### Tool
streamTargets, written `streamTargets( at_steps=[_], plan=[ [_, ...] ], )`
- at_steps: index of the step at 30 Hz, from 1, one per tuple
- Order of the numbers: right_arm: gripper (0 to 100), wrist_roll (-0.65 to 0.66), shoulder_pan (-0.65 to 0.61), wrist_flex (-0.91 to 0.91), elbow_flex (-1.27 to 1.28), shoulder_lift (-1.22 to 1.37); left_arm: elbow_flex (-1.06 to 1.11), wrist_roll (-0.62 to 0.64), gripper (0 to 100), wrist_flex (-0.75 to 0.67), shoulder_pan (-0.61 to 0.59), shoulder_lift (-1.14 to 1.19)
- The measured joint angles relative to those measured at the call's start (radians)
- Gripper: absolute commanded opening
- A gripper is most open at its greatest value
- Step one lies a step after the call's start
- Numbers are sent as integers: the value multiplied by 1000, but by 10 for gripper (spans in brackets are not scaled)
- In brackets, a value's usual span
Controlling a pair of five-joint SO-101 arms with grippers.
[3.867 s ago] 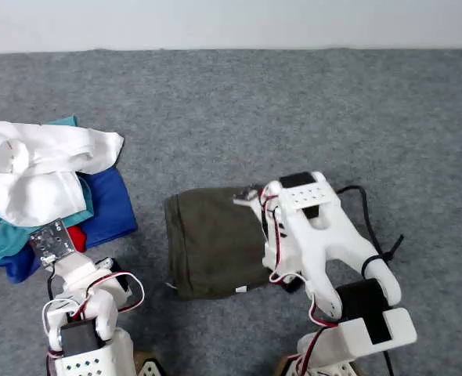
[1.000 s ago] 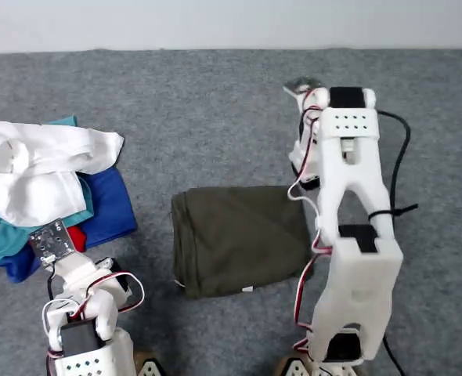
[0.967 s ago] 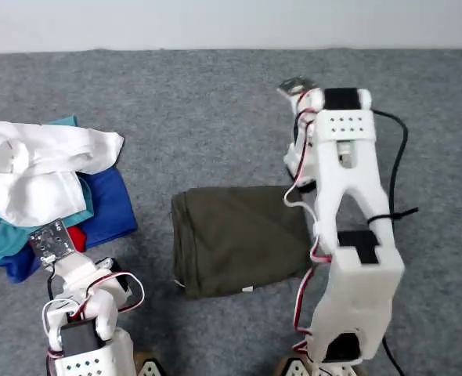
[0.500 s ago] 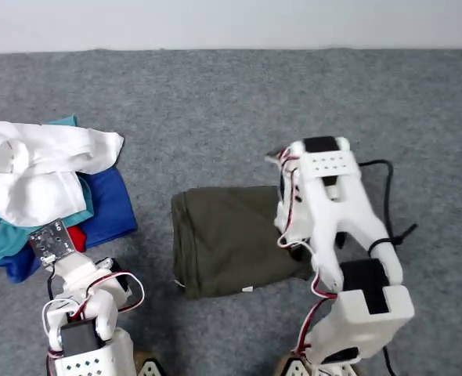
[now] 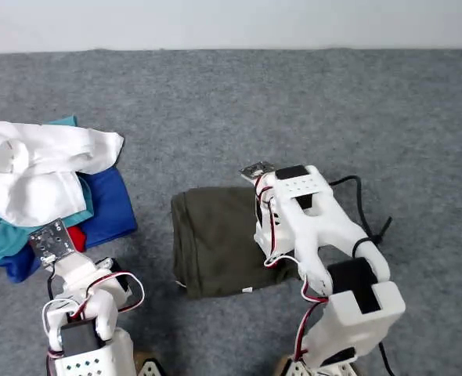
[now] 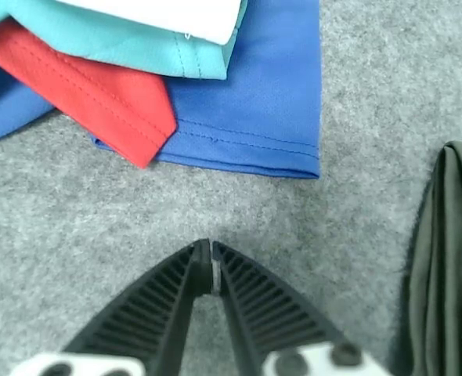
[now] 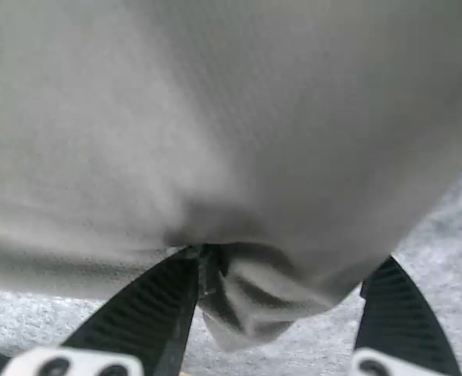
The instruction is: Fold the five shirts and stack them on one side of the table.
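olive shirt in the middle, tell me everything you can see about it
The olive shirt is soft matte cloth, folded into a rough rectangle with layered edges. It lies flat on the grey table, apart from the shirt pile. The right arm hangs over its right side, jaws open with a bunch of cloth between them.

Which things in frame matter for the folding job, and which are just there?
Job:
olive shirt, at the open right gripper
white shirt, teal shirt, blue shirt, red shirt, piled together
left gripper, shut, near the pile

Just there:
grey table cover
black cable by the right arm
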Motion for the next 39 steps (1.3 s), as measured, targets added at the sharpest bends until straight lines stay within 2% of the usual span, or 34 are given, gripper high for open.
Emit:
streamTargets(
  at_steps=[6,9,18,21,25,31,35,39],
  plan=[
    [86,-3,0,17,-57,91,0,0,15,0,0,0],
    [17,-3,6,37,-83,95,0,0,15,0,0,0],
    [10,170,57,87,-98,91,0,0,15,0,0,0],
    [10,287,141,92,-81,48,0,0,15,0,0,0],
    [10,519,275,112,-101,2,0,0,15,0,0,0],
    [10,890,443,72,-327,-5,0,0,15,0,0,0],
    [10,1053,474,-75,-489,68,0,0,15,0,0,0],
    [9,1117,453,-204,-592,160,0,0,15,0,0,0]
  ],
)
